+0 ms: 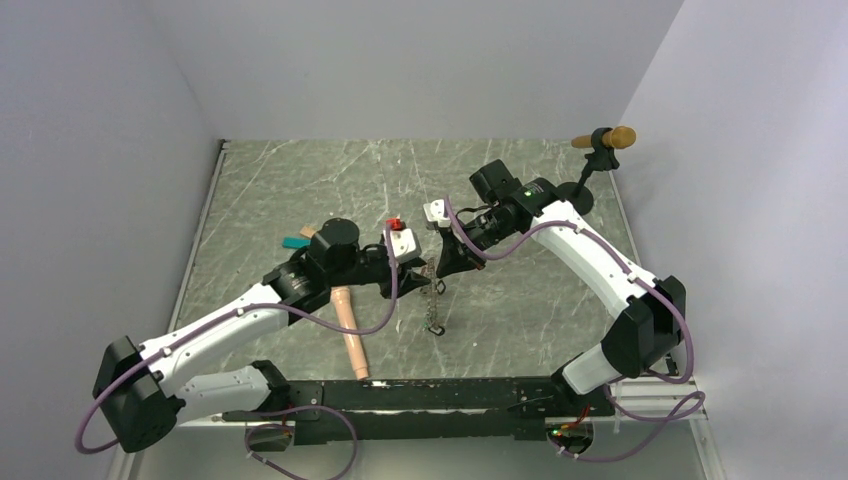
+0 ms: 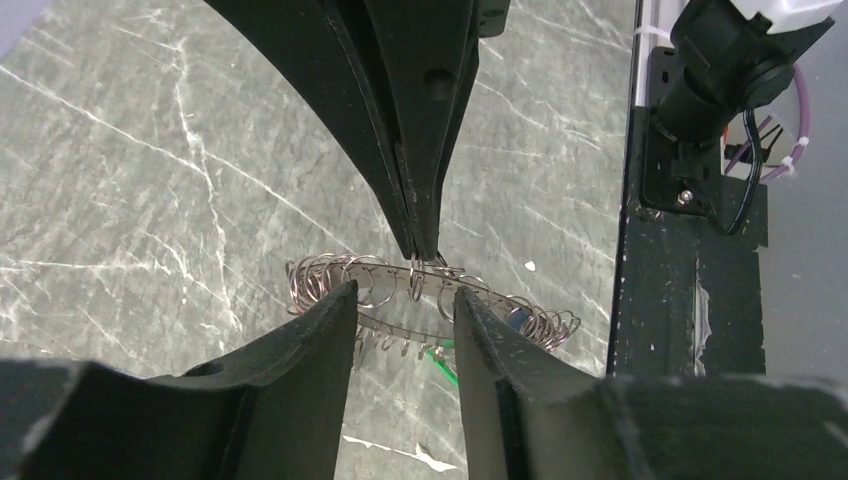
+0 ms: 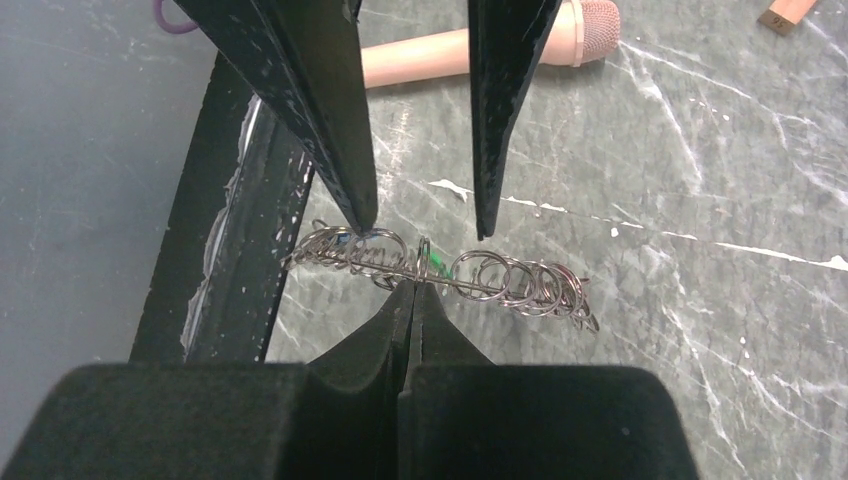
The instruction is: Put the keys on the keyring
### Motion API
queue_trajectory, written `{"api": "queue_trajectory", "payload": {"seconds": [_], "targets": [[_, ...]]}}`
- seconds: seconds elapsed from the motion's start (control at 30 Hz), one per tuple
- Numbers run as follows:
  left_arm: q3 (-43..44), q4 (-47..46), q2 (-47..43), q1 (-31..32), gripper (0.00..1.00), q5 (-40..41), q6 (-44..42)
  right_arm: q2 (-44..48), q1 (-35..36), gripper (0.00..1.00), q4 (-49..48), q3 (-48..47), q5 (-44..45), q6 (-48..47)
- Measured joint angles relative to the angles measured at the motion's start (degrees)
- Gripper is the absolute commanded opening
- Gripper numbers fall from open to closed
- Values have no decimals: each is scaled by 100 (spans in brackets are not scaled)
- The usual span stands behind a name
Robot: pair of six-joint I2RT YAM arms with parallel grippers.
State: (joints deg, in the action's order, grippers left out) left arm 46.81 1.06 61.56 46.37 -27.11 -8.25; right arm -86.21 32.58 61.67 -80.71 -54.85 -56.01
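Keyring [image 3: 500, 282] looks light and stiff, pinched tight in the right fingers [image 3: 390, 345]; left fingers [image 2: 320, 345] straddle it half-open, gripping nothing. Best hold is probably beside that pinch.

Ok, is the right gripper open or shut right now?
Shut. In the right wrist view the right gripper has its fingers pressed together with no gap, pinching the keyring at their tips.
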Motion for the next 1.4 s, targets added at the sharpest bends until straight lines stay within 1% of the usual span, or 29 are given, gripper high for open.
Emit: {"api": "queue_trajectory", "payload": {"seconds": [0.13,0.27,0.33,0.43,0.47,0.5,0.53,0.67,0.73,0.8,0.87,1.03,1.13,1.27,1.4], "targets": [[59,52,177,55,38,2,-37,-4,0,0,0,0,2,-2],[59,15,247,87,31,2,-31,-4,0,0,2,0,-2,-2],[74,4,284,98,24,4,-26,-4,0,0,2,0,-4,-2],[90,-20,328,105,17,2,-4,-4,0,0,2,0,-9,-2],[90,-37,334,107,13,0,-4,-4,0,0,2,0,-9,-2],[94,-44,348,109,4,-2,2,-4,0,0,2,0,-11,-2],[107,-42,367,109,0,-4,9,-4,0,0,4,0,-11,0],[162,-24,452,109,0,-22,24,-4,-9,0,24,0,-4,-2],[179,-15,470,109,0,-20,50,-4,-20,5,31,0,-4,0],[168,-46,457,111,0,17,111,-4,-28,7,26,0,-22,13],[2,-284,354,114,0,125,291,-4,-55,7,-2,0,-92,39],[-903,-1495,-179,136,0,466,1078,-4,-105,7,-116,2,-435,155],[-1419,-2476,-286,136,0,632,1624,-4,-138,7,-195,11,-608,254],[-1867,-3508,-251,136,0,852,2184,-4,-203,6,-352,55,-791,396],[-2100,-4072,-245,136,0,1034,2520,-4,-219,6,-529,81,-881,529]]}}
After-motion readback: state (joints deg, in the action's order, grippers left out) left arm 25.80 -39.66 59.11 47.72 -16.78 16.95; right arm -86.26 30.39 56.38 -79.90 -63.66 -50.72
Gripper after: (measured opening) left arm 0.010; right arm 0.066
